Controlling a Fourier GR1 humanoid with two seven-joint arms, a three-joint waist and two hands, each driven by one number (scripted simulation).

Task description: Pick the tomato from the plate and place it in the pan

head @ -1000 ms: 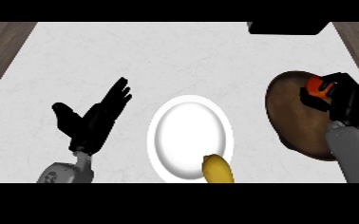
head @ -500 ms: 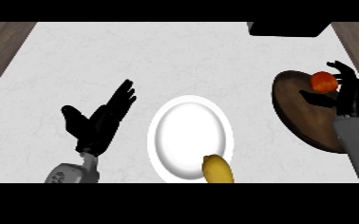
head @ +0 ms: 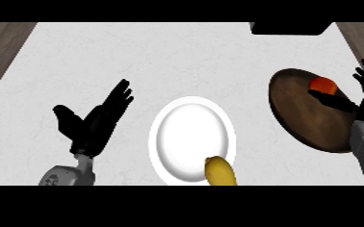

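The red tomato [head: 325, 84] lies in the brown pan [head: 298, 113] at the right, near the pan's far side. My right hand [head: 340, 103] is at the view's right edge, over the pan. Its thumb lies just below the tomato, and its fingers [head: 359, 75] stand spread to the tomato's right, apart from it. The white plate [head: 190, 137] sits in the middle of the counter with no tomato on it. My left hand [head: 92, 122] rests open to the left of the plate, fingers pointing up.
A yellow, banana-like fruit [head: 221, 171] lies on the plate's near right rim. A dark block [head: 292, 27] stands at the counter's far right. Brown strips run along the counter's left and right sides.
My right hand carried the tomato over the pan, then its fingers spread away to the right, leaving the tomato in the pan. The left hand has barely shifted.
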